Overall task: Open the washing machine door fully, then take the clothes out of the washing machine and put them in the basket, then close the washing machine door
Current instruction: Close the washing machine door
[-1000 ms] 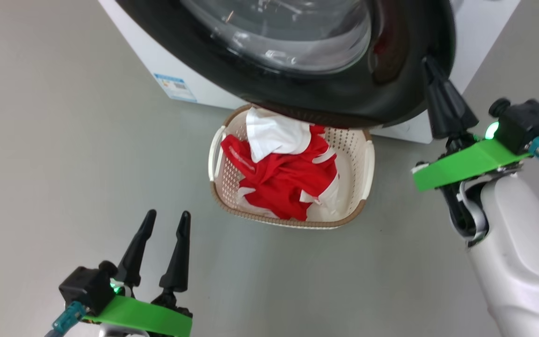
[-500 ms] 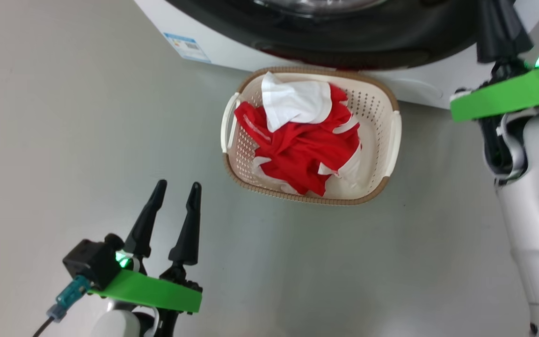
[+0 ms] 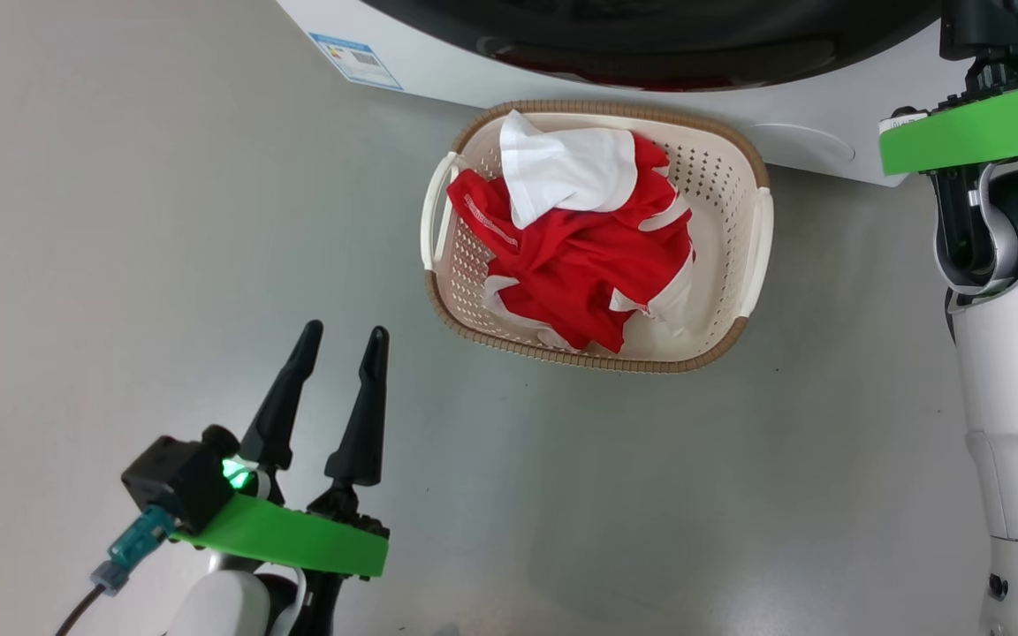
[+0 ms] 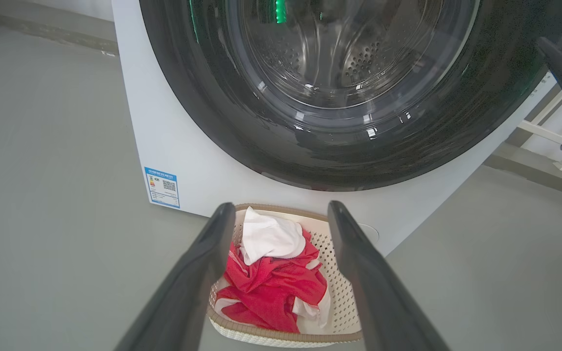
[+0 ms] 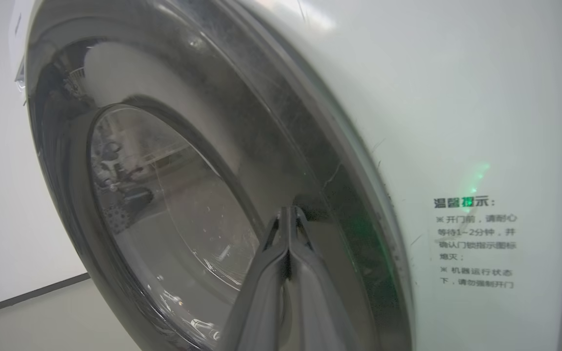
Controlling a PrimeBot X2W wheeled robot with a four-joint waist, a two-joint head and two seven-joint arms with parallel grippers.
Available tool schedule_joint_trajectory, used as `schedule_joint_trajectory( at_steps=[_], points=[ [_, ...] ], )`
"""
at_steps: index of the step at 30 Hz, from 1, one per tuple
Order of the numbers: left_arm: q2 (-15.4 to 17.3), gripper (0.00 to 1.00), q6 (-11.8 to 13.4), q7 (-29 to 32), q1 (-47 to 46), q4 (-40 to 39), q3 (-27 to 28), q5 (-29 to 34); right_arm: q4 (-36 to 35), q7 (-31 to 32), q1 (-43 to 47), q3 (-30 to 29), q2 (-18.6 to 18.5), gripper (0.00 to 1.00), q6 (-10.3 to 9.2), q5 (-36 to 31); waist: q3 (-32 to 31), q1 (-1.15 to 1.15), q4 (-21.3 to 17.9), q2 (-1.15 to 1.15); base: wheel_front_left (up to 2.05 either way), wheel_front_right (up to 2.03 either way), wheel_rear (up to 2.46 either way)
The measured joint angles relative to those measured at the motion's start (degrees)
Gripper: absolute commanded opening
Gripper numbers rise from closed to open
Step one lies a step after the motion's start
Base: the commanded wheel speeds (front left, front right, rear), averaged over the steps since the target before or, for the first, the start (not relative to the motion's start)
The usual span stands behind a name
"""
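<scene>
Grey floor [image 3: 120, 221], left end effector [image 3: 345, 329] raised, spread wide — right end effector [image 5: 288, 209] raised, pinched together at washing machine door [image 5: 173, 204]

The head view looks steeply down from high above the basket [image 3: 615, 364], which sits on the floor [image 3: 120, 265] just before the washing machine [image 3: 836, 106]. The left wrist view sits high, back from the basket, and faces across it to the washing machine door [image 4: 203, 112]. The right wrist view, also high and to the basket's right, looks very closely along the door's rim. The head and left wrist views share the basket and the blue sticker [image 4: 162, 187].
</scene>
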Motion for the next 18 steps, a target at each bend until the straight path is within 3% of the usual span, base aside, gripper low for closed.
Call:
schedule_joint_trajectory(
  at_steps=[9, 18],
  points=[
    [0.0, 1.00, 0.0, 0.0, 0.0, 0.0, -0.7, 0.0, 0.4, -0.2, -0.2, -0.6, 0.7, 0.00, 0.23, -0.4, -0.1, 0.00, 0.0, 0.00, 0.00, 0.00, 0.00],
    [0.4, 1.00, 0.0, 0.0, 0.2, 0.5, -0.2, 0.0, 0.8, -0.2, 2.7, 4.0, -0.2, 0.00, -0.31, 0.9, -2.9, 0.00, -0.6, 0.00, 0.00, 0.00, 0.00]
  ],
)
